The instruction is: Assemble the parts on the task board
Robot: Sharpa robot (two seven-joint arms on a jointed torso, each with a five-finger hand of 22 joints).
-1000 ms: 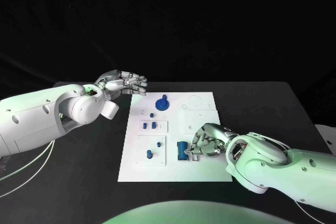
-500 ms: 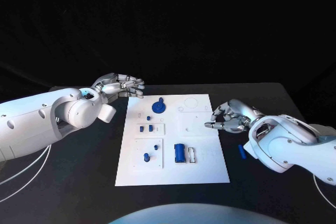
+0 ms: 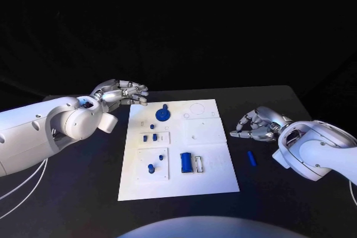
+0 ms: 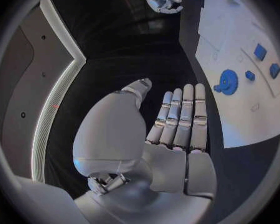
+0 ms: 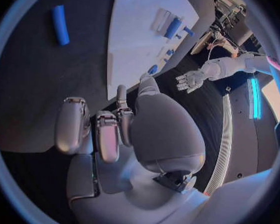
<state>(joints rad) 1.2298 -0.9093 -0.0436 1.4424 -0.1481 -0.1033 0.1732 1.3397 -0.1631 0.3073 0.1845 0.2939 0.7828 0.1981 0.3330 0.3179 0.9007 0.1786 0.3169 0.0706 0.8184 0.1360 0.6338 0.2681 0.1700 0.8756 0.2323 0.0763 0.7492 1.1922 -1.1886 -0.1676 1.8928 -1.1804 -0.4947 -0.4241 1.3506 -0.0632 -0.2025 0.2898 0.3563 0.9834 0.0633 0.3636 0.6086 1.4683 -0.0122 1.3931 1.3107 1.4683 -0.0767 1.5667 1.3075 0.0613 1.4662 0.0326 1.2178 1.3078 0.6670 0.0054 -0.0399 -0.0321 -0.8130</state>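
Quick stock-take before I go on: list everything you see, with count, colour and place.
Table: one, black, under everything.
Board: one, white, mid-table.
Gear: one, blue, far end of the board, left half.
Block: one, blue, near part of the board, beside a white slot.
Small parts: several, blue, on the board's left panels; exact count unclear.
Loose peg: one, blue, on the table right of the board.
Left hand: silver, off the board's far left corner, holding nothing, fingers apart.
Right hand: silver, right of the board, beyond the peg, holding nothing, fingers curled.
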